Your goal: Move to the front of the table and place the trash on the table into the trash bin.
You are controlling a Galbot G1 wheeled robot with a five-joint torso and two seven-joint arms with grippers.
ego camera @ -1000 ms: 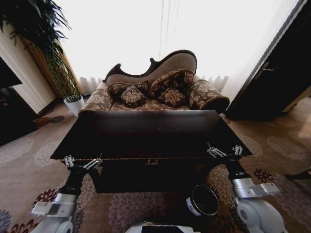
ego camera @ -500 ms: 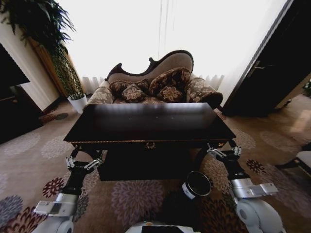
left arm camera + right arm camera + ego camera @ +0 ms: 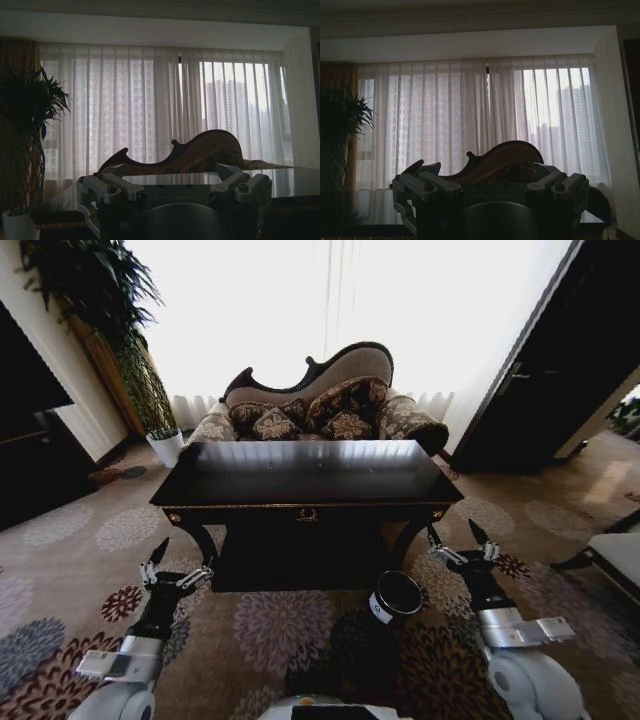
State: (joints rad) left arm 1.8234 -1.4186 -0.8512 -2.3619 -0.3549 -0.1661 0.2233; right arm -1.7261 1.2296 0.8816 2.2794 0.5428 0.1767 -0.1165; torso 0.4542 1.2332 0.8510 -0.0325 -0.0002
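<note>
In the head view, one black glossy rectangular table (image 3: 306, 480) with carved legs and a small gold ornament at mid-front is seen ahead, its polished top mirroring the bright window; no trash items can be made out on it. One small round black trash bin (image 3: 396, 597) with a white label on its side is set on the flowered carpet (image 3: 290, 625), in front of the table's right front leg and far lower than the top. One patterned sofa (image 3: 318, 405) with a curved wooden back is placed behind the table, and one white plant pot (image 3: 166, 446) stands to its left. Two grippers are counted: the left gripper (image 3: 168, 565) and the right gripper (image 3: 463, 542) are held higher than the table top on either side, each with its fingers spread apart and nothing between them. Compared with the earlier pictures, the table and sofa are shown smaller and farther off and more carpet is exposed, the whole picture having shifted with the camera. In the left wrist view, the left gripper's two metal fingers (image 3: 111, 186) are seen parted, with the table edge, the sofa back and sheer pleated curtains (image 3: 150, 105) beyond, and one leafy plant (image 3: 25, 130) beside them. In the right wrist view, the right gripper's fingers (image 3: 427, 184) are likewise parted and empty before the sofa back and curtains.
</note>
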